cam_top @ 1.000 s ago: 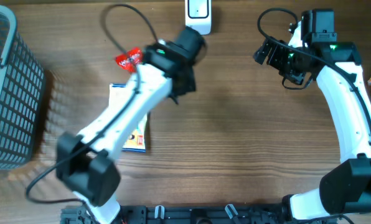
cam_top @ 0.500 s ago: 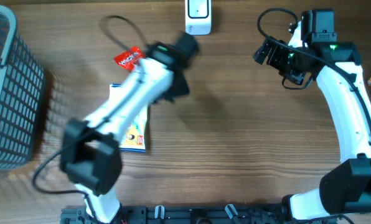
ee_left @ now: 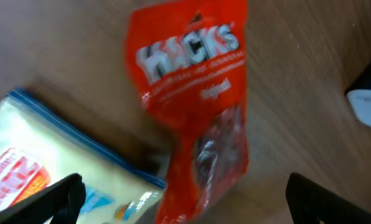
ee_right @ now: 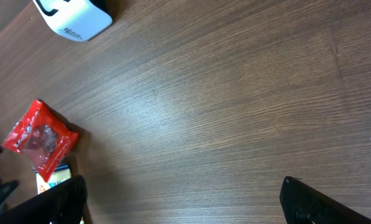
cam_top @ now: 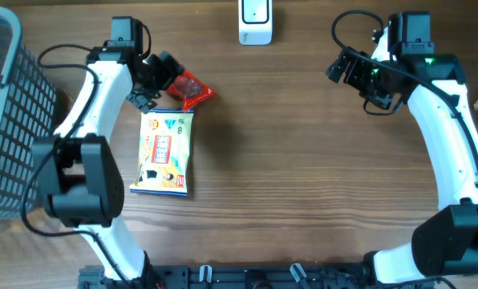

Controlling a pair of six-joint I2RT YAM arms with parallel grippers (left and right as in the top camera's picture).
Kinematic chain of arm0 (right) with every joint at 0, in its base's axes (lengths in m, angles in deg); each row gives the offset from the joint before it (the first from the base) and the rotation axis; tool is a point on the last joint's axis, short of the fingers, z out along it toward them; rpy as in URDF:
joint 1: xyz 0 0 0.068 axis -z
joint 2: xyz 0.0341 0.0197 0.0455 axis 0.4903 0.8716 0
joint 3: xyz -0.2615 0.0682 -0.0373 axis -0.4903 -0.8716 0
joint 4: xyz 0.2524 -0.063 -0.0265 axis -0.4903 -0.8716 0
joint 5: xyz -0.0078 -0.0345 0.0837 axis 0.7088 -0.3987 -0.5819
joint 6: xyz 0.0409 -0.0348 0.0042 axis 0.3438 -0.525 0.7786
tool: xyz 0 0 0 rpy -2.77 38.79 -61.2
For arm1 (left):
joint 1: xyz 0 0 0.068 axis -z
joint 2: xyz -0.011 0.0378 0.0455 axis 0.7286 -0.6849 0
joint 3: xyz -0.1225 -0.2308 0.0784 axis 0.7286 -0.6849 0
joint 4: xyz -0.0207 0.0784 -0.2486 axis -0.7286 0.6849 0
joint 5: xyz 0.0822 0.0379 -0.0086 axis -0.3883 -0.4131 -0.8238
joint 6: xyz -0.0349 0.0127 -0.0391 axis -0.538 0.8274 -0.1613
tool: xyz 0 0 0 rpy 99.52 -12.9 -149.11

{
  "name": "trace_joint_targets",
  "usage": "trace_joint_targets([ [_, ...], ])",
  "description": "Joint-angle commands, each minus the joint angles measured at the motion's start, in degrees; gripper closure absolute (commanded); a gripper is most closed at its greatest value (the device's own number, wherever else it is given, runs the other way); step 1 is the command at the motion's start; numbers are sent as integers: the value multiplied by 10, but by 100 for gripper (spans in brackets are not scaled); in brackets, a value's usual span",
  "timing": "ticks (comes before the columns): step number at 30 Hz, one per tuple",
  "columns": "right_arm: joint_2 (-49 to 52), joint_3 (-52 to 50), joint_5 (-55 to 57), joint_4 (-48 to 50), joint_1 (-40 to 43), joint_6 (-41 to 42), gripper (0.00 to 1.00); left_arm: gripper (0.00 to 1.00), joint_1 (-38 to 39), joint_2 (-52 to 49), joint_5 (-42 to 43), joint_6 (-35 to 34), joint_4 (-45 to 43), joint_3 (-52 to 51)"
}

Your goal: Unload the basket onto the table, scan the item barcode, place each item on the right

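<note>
The red snack bag [cam_top: 192,90] lies on the bench, left of the white scanner [cam_top: 255,22]. The left gripper [cam_top: 165,80] is wide open beside the bag, holding nothing. The right gripper [cam_top: 339,71], right of the scanner, is open too. Pinch the bag's edge, then show its barcode to the scanner.

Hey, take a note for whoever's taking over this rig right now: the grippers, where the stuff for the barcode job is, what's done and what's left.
Left gripper: open, over the red snack bag, which lies on the table, not held.
Right gripper: open, empty, over bare wood on the right side.
Yellow packet: flat on the table right beside the red bag, on the robot's side of it.
White scanner: at the far edge, centre.
Done: nothing is at the scanner; whether anything has been scanned cannot be told.
Left: grasp an item and show its barcode to the scanner.
</note>
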Motion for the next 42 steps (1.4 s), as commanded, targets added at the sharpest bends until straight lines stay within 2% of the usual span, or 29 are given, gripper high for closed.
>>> trace_joint_targets([
  [1, 5, -1, 7, 0, -1, 4, 0, 0, 9, -23, 23, 4, -47, -4],
  [13, 5, -1, 7, 0, -1, 4, 0, 0, 12, -83, 13, -2, -83, -4],
  [15, 5, -1, 7, 0, -1, 4, 0, 4, 12, -87, 7, -1, -101, -4],
  [20, 5, -1, 7, 0, -1, 4, 0, 56, 12, -87, 1, 5, -128, -4],
  [21, 5, -1, 7, 0, -1, 4, 0, 69, 12, -87, -9, 5, -127, -4],
  [22, 5, -1, 7, 0, -1, 4, 0, 88, 12, -87, -10, 12, -125, -4],
  [23, 5, -1, 7, 0, -1, 4, 0, 96, 12, -87, -10, 21, -123, -4],
  [27, 5, -1, 7, 0, -1, 4, 0, 96, 11, -69, -10, 64, -100, -3],
  [32, 5, -1, 7, 0, -1, 4, 0, 96, 17, 18, -59, 66, -59, 15],
  [34, 5, -1, 7, 0, -1, 4, 0, 96, 37, 75, -107, 89, -50, 16],
  [37, 5, -1, 7, 0, -1, 4, 0, 96, 97, 133, -236, 129, -31, 16],
  [42, 5, -1, 7, 0, -1, 4, 0, 96, 247, 133, -433, 141, 13, 16],
])
